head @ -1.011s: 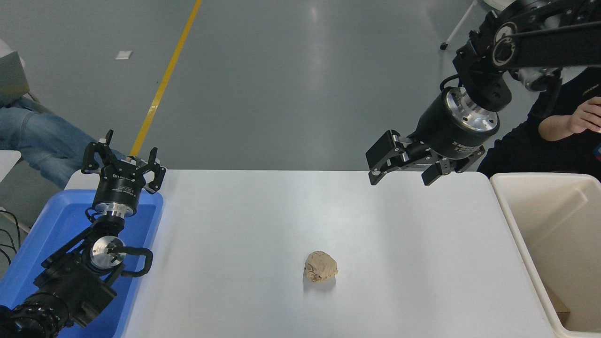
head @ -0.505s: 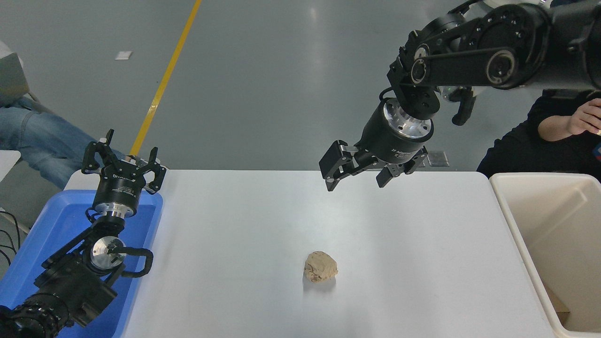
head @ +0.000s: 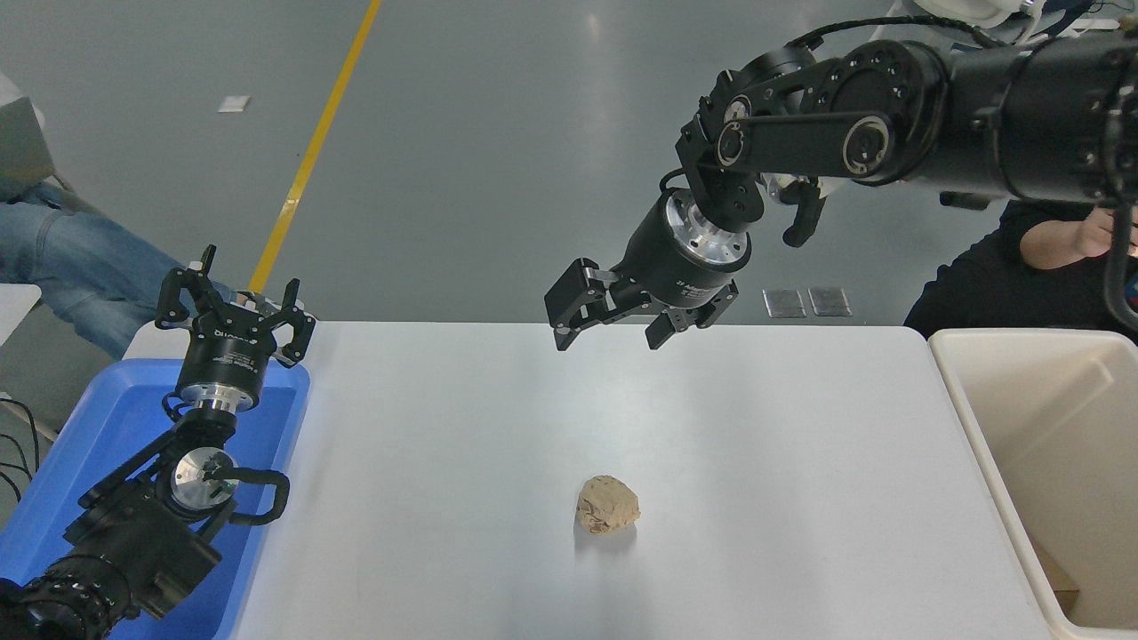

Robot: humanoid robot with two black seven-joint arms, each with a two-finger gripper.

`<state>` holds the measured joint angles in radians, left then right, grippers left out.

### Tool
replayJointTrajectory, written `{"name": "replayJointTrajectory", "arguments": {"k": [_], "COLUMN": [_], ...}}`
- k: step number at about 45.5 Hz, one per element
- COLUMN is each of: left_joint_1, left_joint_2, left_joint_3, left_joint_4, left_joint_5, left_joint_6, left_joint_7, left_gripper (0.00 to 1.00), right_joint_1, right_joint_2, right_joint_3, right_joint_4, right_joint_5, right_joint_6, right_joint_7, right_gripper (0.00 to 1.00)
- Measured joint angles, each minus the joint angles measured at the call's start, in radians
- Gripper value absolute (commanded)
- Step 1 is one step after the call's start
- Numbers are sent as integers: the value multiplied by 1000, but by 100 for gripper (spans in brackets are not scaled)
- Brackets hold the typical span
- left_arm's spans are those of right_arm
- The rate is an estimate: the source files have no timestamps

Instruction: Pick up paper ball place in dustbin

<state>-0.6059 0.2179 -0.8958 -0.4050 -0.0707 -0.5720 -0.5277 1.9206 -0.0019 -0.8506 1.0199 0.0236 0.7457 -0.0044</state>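
My right gripper [head: 612, 327] hangs with its jaws spread and nothing between them, above the far edge of the white table [head: 444, 462]. The paper ball [head: 607, 505] lies on that table, nearer the camera than the gripper and well apart from it. The dustbin [head: 978, 427] stands against the table's right end, and my left gripper [head: 233, 300] sits open above the blue tray [head: 107, 418] at its left end.

Wrinkled tan-brown paper ball [head: 607, 505] is showing a rough, matt surface; smooth cream-white plastic dustbin [head: 978, 427] and white matt table [head: 498, 444] are looking unblemished.
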Motion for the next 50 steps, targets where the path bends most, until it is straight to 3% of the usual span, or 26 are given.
{"name": "replayJointTrajectory", "arguments": {"k": [25, 50], "left_joint_1": [0, 0], "left_joint_2": [0, 0], "left_joint_3": [0, 0], "left_joint_4": [0, 0], "left_joint_5": [0, 0], "left_joint_6": [0, 0], "left_joint_7": [0, 0], "left_gripper": [99, 99], "right_joint_1": [-458, -719], "right_joint_2": [2, 2], "right_joint_3": [44, 110], "right_joint_4": [-291, -356], "right_joint_5": [-13, -16], "right_joint_6": [-60, -149], "right_joint_7": [1, 1], "right_gripper": [100, 100]}}
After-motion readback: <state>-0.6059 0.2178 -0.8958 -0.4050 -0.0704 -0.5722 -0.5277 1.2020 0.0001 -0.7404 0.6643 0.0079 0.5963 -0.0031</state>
